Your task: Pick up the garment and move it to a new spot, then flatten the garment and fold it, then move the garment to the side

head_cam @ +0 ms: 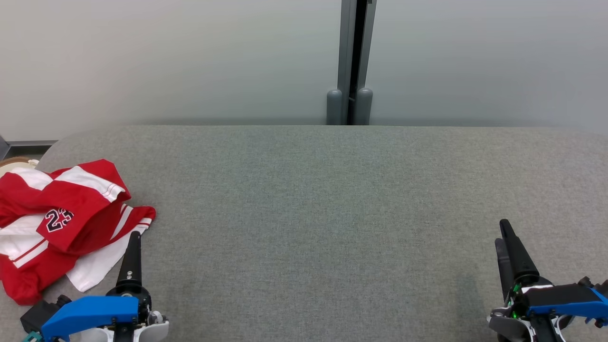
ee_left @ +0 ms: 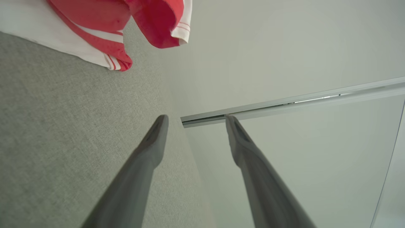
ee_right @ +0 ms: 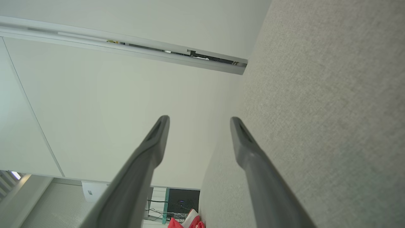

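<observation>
A red and white garment [head_cam: 61, 223] with the number 23 lies crumpled at the left end of the grey padded table [head_cam: 323, 213]. My left gripper [head_cam: 133, 237] sits just right of the garment's white edge, at the front left; its fingers stand apart with nothing between them. In the left wrist view the garment [ee_left: 104, 28] is at the top left, beyond the open left gripper [ee_left: 194, 119]. My right gripper [head_cam: 503, 230] rests at the front right, far from the garment. In the right wrist view the right gripper [ee_right: 199, 121] is open and empty, with a corner of the garment [ee_right: 186, 221] at the bottom.
A pale wall with a grey vertical post [head_cam: 354, 61] rises behind the table's far edge. A round pale object [head_cam: 16, 165] peeks out beyond the table's left end. Dark equipment [ee_right: 182, 202] stands past that end in the right wrist view.
</observation>
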You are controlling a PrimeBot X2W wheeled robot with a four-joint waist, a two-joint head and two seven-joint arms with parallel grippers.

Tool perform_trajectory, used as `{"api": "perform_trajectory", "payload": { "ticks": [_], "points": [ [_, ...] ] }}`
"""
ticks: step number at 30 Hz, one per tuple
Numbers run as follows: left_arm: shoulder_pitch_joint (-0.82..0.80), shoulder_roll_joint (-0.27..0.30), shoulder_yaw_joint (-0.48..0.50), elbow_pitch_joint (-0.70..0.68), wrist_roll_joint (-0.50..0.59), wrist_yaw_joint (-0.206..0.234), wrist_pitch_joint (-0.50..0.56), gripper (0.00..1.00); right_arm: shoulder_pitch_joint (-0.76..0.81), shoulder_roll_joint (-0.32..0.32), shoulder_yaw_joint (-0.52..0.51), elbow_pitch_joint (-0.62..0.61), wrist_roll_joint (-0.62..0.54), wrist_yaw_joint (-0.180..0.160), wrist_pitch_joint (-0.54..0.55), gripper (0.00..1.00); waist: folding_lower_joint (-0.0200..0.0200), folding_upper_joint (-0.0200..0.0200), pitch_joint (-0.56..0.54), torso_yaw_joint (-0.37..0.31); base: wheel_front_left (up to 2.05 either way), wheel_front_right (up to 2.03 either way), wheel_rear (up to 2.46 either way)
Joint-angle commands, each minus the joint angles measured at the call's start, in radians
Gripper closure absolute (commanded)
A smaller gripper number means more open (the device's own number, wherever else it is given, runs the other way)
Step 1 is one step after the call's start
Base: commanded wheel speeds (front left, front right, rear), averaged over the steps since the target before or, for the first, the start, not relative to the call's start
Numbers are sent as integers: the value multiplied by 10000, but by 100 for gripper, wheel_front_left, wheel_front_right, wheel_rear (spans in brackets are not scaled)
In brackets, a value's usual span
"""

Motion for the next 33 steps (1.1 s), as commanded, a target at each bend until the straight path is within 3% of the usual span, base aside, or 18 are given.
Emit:
{"api": "perform_trajectory", "payload": {
  "ticks": [1, 15, 33],
  "points": [
    [-319, 94, -17, -121, 264, -23, -77, 0, -211, -100, -3, -129, -218, 12, -71, 0, 0, 0, 1, 2, 0, 0, 0],
    [-379, 246, -458, 78, 3301, -2, -655, 0, -297, -88, 133, -9, -3148, 15, -653, 0, 0, 0, 48, 32, 0, 0, 0],
    [-125, 345, -962, 214, 6118, 57, -1283, 0, -171, -32, 265, 229, -6249, 18, -1285, 0, 0, 0, 37, 140, 0, 0, 0]
  ]
}}
